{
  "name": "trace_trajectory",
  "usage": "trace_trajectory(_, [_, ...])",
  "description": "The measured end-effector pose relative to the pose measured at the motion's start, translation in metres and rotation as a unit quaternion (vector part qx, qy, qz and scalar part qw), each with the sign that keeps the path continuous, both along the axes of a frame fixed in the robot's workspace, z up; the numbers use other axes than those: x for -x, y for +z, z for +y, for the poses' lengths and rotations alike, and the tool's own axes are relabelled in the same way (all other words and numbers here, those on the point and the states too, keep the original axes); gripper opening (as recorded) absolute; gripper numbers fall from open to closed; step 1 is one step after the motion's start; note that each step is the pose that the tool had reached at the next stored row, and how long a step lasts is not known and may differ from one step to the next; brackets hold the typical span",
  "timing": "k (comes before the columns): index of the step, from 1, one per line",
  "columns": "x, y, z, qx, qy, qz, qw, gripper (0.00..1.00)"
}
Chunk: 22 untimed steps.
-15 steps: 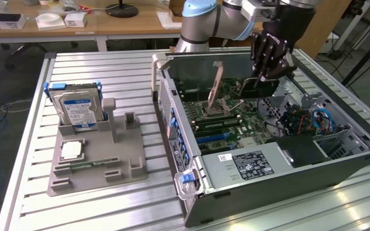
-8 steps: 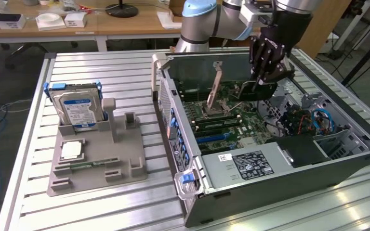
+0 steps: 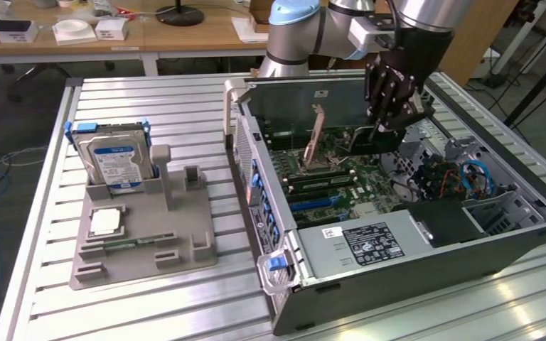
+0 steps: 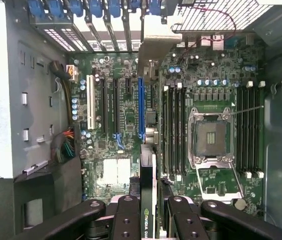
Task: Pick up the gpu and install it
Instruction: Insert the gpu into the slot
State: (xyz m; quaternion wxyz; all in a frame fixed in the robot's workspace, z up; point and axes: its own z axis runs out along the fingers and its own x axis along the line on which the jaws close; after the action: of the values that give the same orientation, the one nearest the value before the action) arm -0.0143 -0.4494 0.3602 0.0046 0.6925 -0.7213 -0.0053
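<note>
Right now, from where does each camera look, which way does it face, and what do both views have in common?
Exterior view: off the arm, raised, looking down aslant at the table and the open computer case; the arm and pincer show.
Wrist view: on the wrist, looking straight down into the case at the motherboard; the pincer's fingers show.
Shared: the pincer gripping the gpu, above the motherboard.

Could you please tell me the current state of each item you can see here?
computer case: lying down, side panel off.
gpu: gripped edge-on, hanging above the motherboard.
gripper: shut on the gpu.
CPU socket: open, empty.
hard drive: standing upright in the grey holder.
</note>
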Motion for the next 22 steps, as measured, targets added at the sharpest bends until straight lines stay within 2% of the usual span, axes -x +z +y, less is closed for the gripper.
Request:
trace_trajectory(6, [0.0002, -0.0032, 0.0000, 0.0001, 0.000, -0.0038, 1.0000, 0.26])
trace_trajectory(9, [0.0003, -0.0043, 0.0000, 0.0001, 0.001, -0.0072, 1.0000, 0.26])
trace_trajectory(22, [0.0033, -0.0060, 0.0000, 0.0001, 0.001, -0.0075, 1.0000, 0.26])
